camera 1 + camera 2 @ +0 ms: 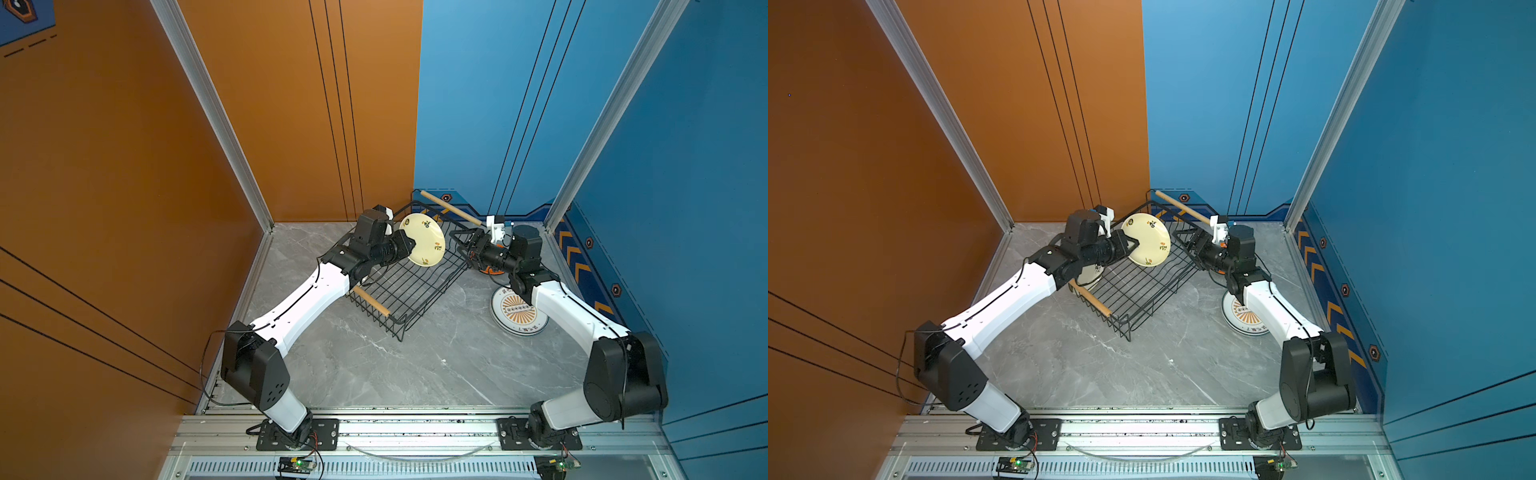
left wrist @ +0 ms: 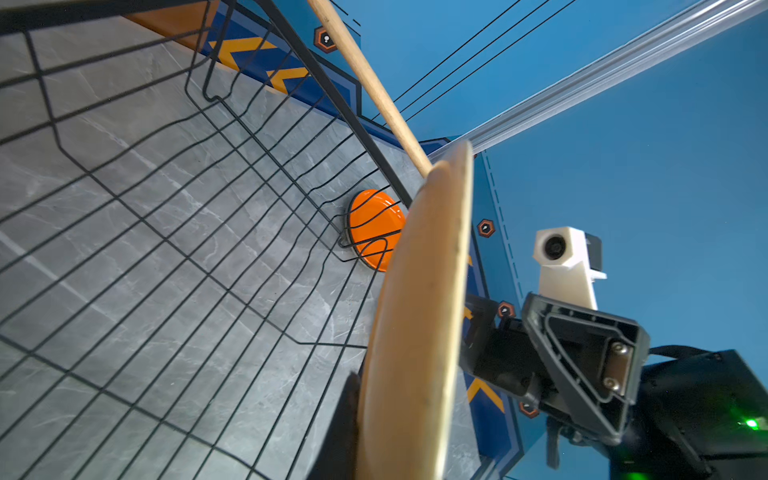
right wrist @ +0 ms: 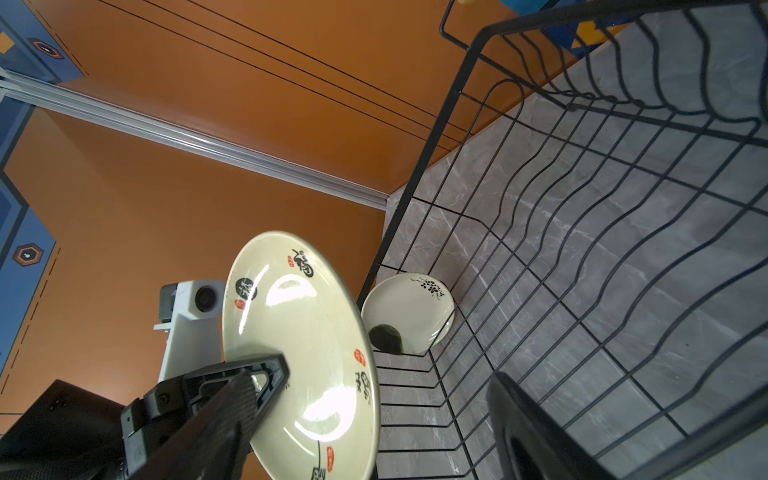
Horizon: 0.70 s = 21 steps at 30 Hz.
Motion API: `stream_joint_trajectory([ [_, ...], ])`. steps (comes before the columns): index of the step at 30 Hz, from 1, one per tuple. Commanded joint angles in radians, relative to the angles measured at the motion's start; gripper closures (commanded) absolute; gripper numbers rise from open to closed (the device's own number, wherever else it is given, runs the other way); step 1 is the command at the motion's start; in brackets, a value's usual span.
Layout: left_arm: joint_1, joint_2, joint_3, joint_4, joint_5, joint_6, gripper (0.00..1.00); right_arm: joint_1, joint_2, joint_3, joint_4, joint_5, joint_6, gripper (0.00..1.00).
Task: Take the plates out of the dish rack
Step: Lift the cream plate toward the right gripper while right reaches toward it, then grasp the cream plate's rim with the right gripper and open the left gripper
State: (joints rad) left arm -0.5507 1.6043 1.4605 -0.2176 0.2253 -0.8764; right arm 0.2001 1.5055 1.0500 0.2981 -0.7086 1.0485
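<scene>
Cream glazed round plate (image 1: 429, 237) — rigid, slick, breakable: your left tool (image 1: 413, 245) clamps its rim over the black wire dish rack (image 1: 373, 302); right tool (image 1: 462, 243) stands spread, empty.

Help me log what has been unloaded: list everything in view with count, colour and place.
rack: one, black wire with wooden handles, middle of the table
cream plate: one, cream with dark characters, held tilted over the rack
orange plate: one, orange, on the table right of the rack
white plate: one, white with black sprig, on the table left of the rack
sunburst plate: at least one, white with orange rays, under the right arm
table: one, grey marble
left hand: black, shut on the cream plate
right hand: black, open, at the rack's right rim
</scene>
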Motion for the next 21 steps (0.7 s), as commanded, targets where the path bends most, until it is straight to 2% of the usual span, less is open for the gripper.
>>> stream_joint_trajectory([
  [1,0.007,-0.033,-0.037,0.191,0.080,-0.097,1.00,0.019,0.025,0.018,0.078,-0.025,0.037,0.18],
  [7,0.000,-0.024,-0.045,0.233,0.108,-0.118,1.00,0.048,0.041,0.038,0.100,-0.041,0.051,0.25],
  [10,0.006,-0.023,-0.062,0.269,0.132,-0.143,0.98,0.053,0.050,0.042,0.128,-0.054,0.074,0.36],
  [17,-0.001,0.013,-0.069,0.320,0.161,-0.171,0.96,0.055,0.098,0.026,0.334,-0.110,0.222,0.56],
  [21,-0.012,0.034,-0.051,0.325,0.174,-0.174,0.92,0.055,0.104,0.025,0.339,-0.113,0.223,0.68],
])
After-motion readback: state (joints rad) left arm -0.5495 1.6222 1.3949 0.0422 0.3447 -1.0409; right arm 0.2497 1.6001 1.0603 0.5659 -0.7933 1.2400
